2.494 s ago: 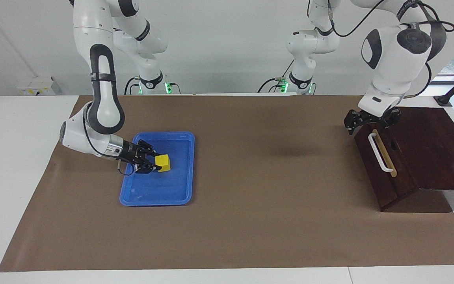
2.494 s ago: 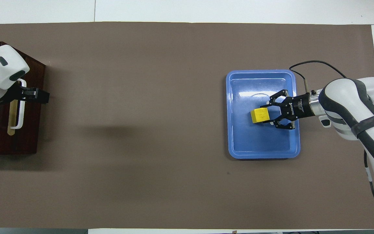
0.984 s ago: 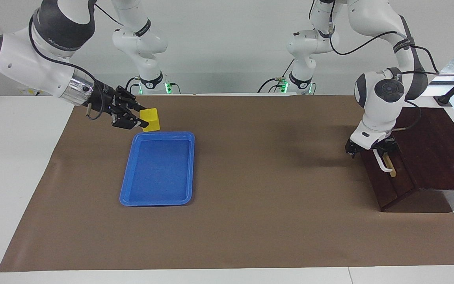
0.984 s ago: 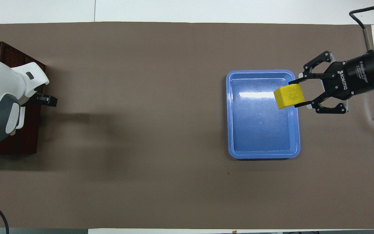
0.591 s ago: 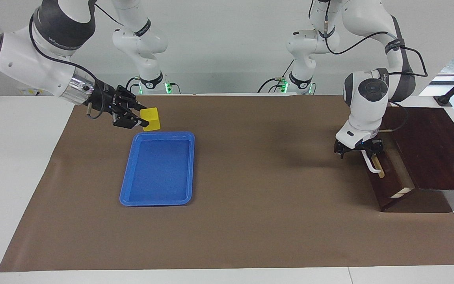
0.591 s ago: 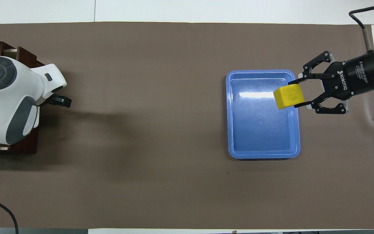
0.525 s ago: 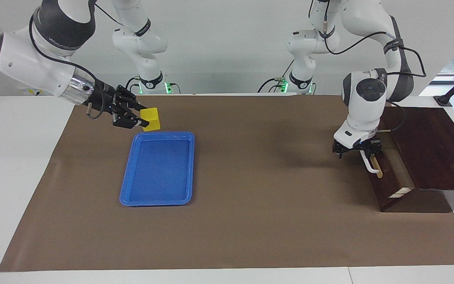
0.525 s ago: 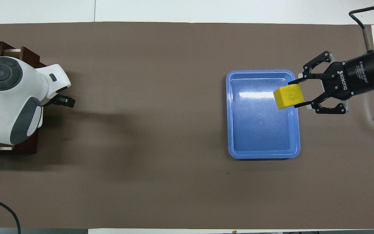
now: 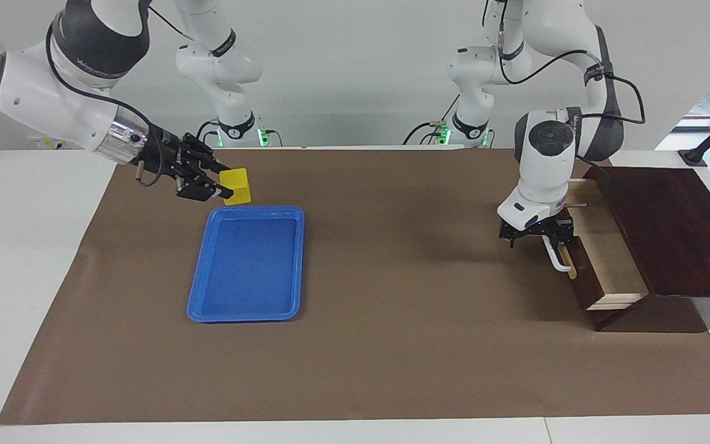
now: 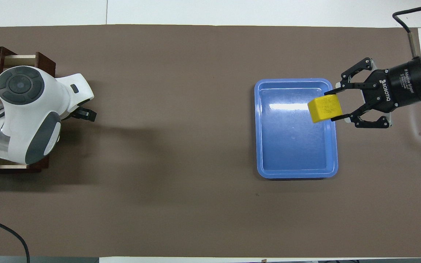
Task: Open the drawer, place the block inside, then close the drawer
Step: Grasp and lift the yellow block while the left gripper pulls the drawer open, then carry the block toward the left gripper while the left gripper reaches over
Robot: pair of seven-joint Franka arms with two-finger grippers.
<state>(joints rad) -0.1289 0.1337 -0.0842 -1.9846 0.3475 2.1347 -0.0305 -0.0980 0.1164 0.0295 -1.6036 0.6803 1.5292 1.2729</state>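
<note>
My right gripper [image 9: 222, 187] is shut on the small yellow block [image 9: 236, 185] and holds it in the air above an edge of the blue tray; the overhead view shows the same gripper [image 10: 333, 106] and block [image 10: 323, 109]. My left gripper [image 9: 537, 237] is open at the white handle [image 9: 556, 258] of the dark brown drawer [image 9: 582, 279]. The drawer stands partly pulled out of its dark box [image 9: 675, 228], and its pale wood inside [image 9: 607, 253] shows bare. In the overhead view the left arm hides most of the drawer [image 10: 45, 60], and only part of the left gripper [image 10: 85, 115] shows.
The blue tray [image 9: 244, 316] lies bare on the brown mat toward the right arm's end and also shows in the overhead view [image 10: 296, 174]. The brown mat [image 9: 392, 308] stretches between the tray and the drawer.
The left gripper has pulled the drawer farther out of its box by the handle, so more pale interior shows. The right gripper still holds the block, higher up than at first.
</note>
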